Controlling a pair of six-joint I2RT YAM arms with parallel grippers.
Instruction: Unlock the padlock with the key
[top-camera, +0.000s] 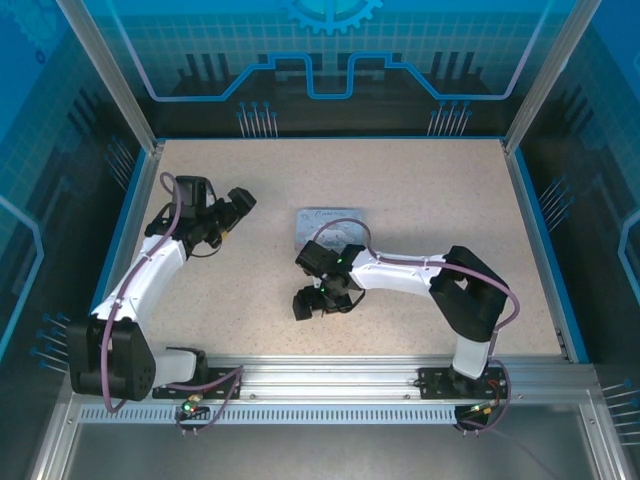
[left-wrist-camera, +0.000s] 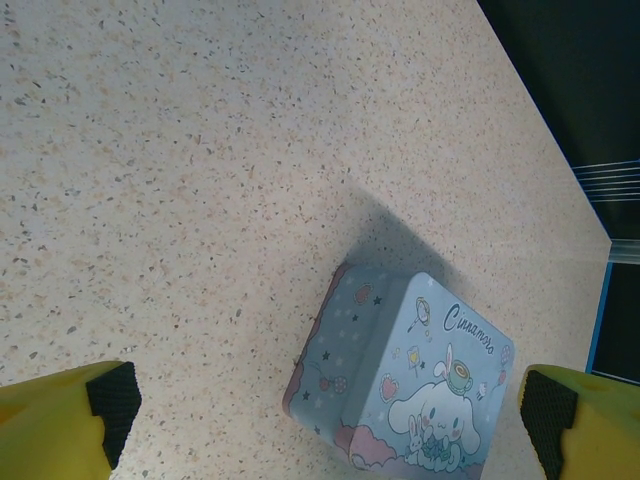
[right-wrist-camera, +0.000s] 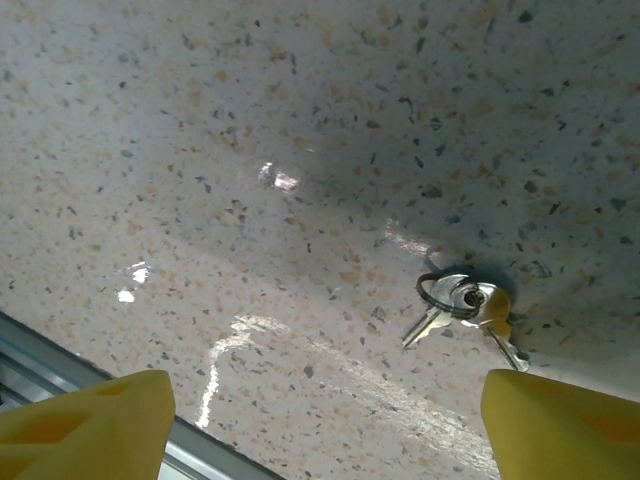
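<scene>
Key (right-wrist-camera: 424, 326): tiny, slim, silver-grey, lying flat on the speckled tabletop (right-wrist-camera: 250, 120); it hangs off a thin dark wire ring (right-wrist-camera: 438, 292), blade pointing away from the ring.
Second key (right-wrist-camera: 510, 350): same size and finish, splayed out the other way from the same bunch.
Padlock (right-wrist-camera: 491, 306): can't tell whether one is in view; any shackle too small to make out.
Bunch position: in the right wrist view, ahead of the yellow fingers (right-wrist-camera: 90, 425) and nearer the right-hand one than the left; casts a small dark shadow.
Right gripper (right-wrist-camera: 325, 425): jaws wide apart, nothing between them, fingers clear of the bunch.
Left gripper (left-wrist-camera: 330, 400): jaws at full spread, holding nothing, black pads (left-wrist-camera: 112, 398) above bare tabletop.
Tin (left-wrist-camera: 405, 385): pale-blue, square, white cartoon dog on the lid, resting on the tabletop below the left jaws; in the top view it sits mid-table, just beyond the right wrist.
Rail (right-wrist-camera: 60, 355): metal edge strip, well apart from the bunch.
</scene>
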